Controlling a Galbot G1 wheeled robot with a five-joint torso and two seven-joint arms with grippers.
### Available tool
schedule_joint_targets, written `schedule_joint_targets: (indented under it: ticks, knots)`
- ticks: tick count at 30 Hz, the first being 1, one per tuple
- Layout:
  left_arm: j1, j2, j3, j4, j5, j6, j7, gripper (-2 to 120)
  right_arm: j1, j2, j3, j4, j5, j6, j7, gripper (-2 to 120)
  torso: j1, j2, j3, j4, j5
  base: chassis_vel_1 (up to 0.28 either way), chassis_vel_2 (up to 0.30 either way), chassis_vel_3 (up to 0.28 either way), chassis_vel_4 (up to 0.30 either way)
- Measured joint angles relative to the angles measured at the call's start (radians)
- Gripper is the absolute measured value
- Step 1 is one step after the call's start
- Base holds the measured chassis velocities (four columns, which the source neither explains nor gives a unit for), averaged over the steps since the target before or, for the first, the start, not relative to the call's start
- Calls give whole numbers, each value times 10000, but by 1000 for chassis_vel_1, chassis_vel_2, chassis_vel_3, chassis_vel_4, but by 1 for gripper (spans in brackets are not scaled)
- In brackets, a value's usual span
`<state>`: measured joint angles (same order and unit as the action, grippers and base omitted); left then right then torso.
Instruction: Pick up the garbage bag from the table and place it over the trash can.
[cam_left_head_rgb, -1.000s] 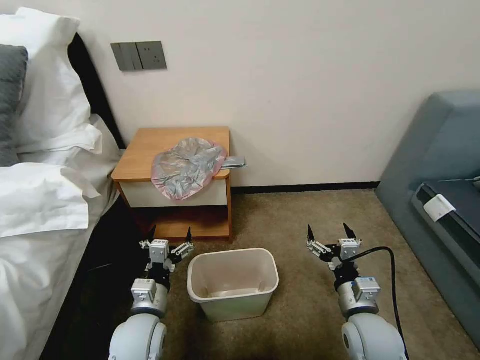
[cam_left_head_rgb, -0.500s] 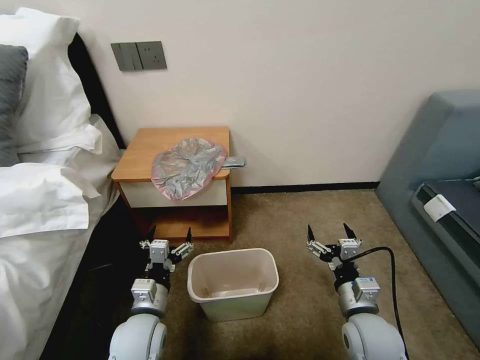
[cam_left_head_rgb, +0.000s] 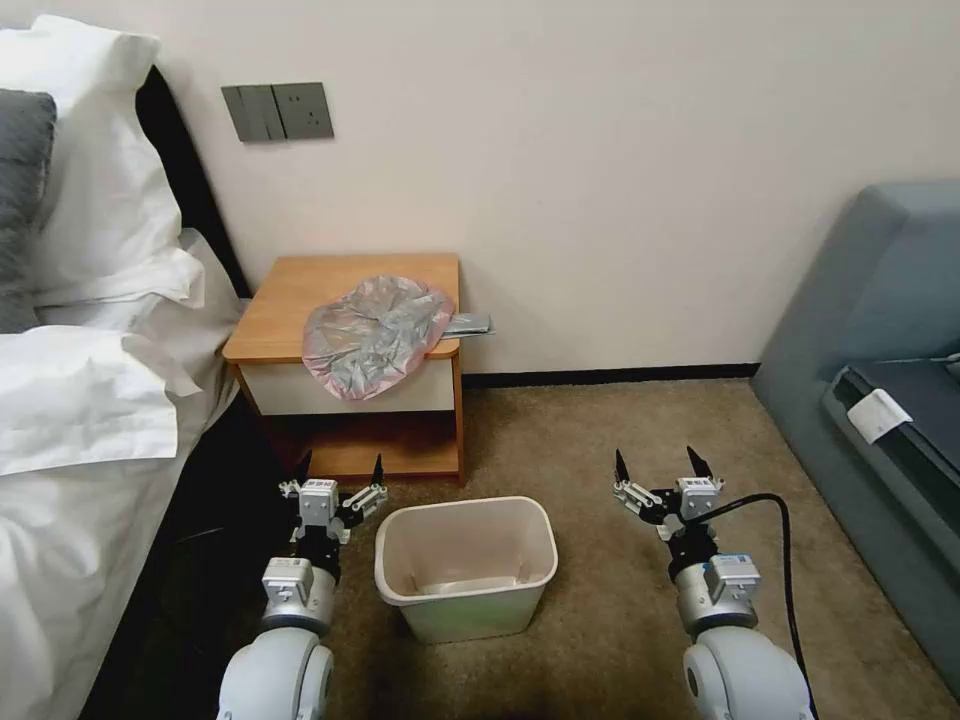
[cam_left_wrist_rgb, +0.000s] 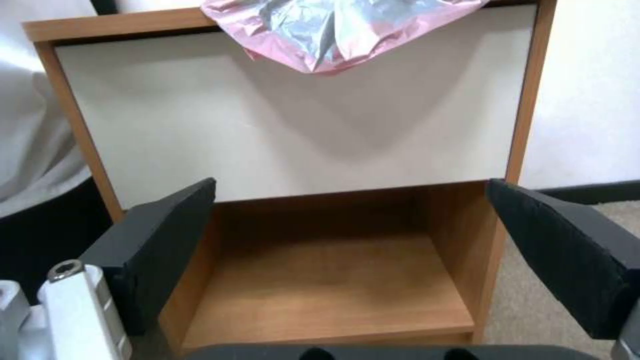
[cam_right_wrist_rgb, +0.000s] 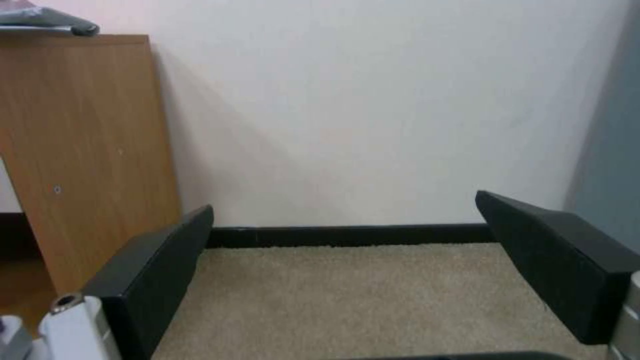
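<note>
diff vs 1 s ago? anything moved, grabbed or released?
No visible change. The crinkly grey plastic garbage bag with the pink rim lies on the orange-brown wooden nightstand, one edge hanging over the drawer front. The left gripper and right gripper stay open and empty either side of the cream plastic trash can.

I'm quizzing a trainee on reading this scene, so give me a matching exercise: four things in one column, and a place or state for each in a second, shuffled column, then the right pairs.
Things:
1. garbage bag
2. trash can
3. left gripper
4. right gripper

Places or states:
A. open, low over bare carpet, facing the wall
B. on the carpet between the two arms, unlined
C. open, low before the table's bottom shelf
D. on the table top, one edge drooping over the white drawer front

Pairs: 1-D, 2-B, 3-C, 4-A
</note>
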<state>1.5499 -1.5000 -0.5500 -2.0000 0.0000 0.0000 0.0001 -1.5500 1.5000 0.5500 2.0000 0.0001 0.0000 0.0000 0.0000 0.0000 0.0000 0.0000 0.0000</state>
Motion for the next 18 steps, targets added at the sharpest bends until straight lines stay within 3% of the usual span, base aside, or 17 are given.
schedule_joint_targets:
  ticks: [4, 7, 13, 14, 17, 18]
  knots:
    - [50, -15, -68, -99, -5, 3, -2, 100, -155, -2, 58, 346, 96, -137, -4, 100, 0, -1, 0, 0, 1, 0, 0, 0, 0]
    - [299, -131, -396, -583, -44, 43, -33, 100, -444, -15, 194, 1000, 293, -403, -30, 100, 0, 0, 0, -1, -1, 0, 0, 0, 0]
    - [1293, -587, -1721, -2479, -229, 258, -179, 100, -1406, -92, 610, 3102, 995, -1359, -232, 100, 0, 0, -1, -2, 0, 0, 0, 0, 0]
    - [1293, -587, -1721, -2479, -229, 258, -179, 100, -1406, -92, 610, 3102, 995, -1359, -232, 100, 0, 0, -1, -2, 0, 0, 0, 0, 0]
    - [1931, -887, -2575, -3705, -343, 399, -269, 100, -1569, -488, 635, 3328, 1480, -1859, -587, 100, 0, 0, -1, 1, 2, 0, 0, 0, 0]
    - [1931, -887, -2575, -3705, -343, 399, -269, 100, -1569, -488, 635, 3328, 1480, -1859, -587, 100, 0, 0, -1, 1, 2, 0, 0, 0, 0]
